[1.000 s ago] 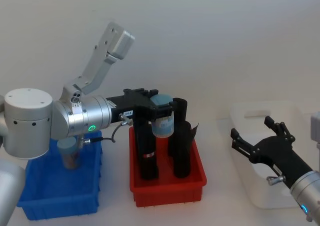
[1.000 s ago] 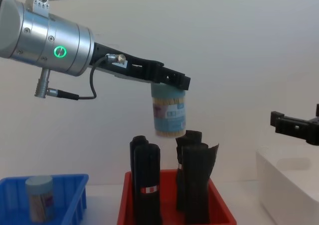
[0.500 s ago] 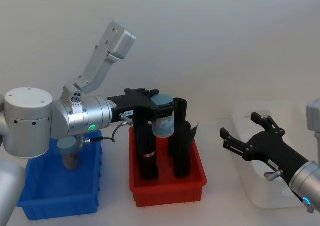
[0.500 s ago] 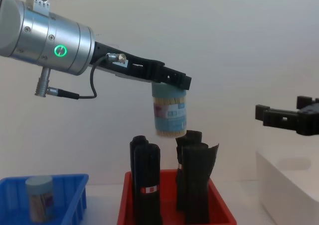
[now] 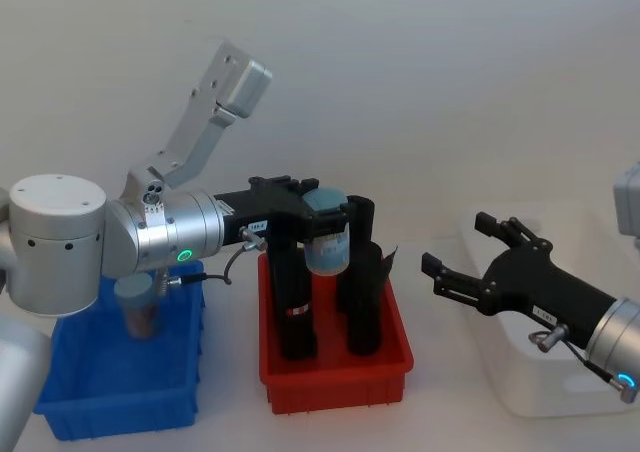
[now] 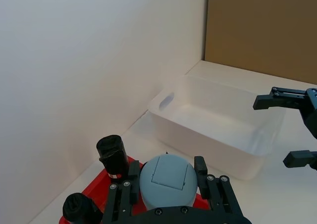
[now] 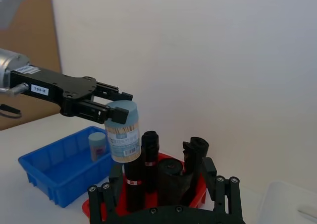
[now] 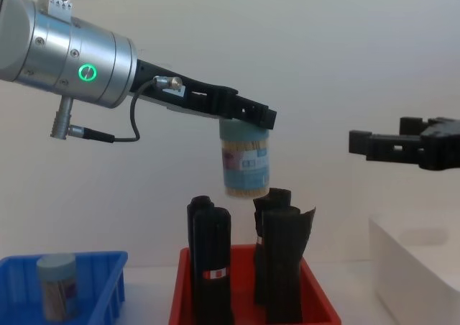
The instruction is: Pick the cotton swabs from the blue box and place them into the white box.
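Left pincer [image 5: 325,215] tight around cotton swabs [image 5: 326,254] (partly hidden); right pincer [image 5: 455,242] splayed.

White worktop [image 5: 440,382], three bins in a row.
The blue box [image 5: 120,417] sits leftmost, the red bin [image 5: 335,392] midway, the white box [image 5: 520,392] toward the right edge.

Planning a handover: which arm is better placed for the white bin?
Right, likely: the right tool, open, hovers by the white plastic bin; the left tool clamps the clear grey-lidded swab tub over the red plastic bin.
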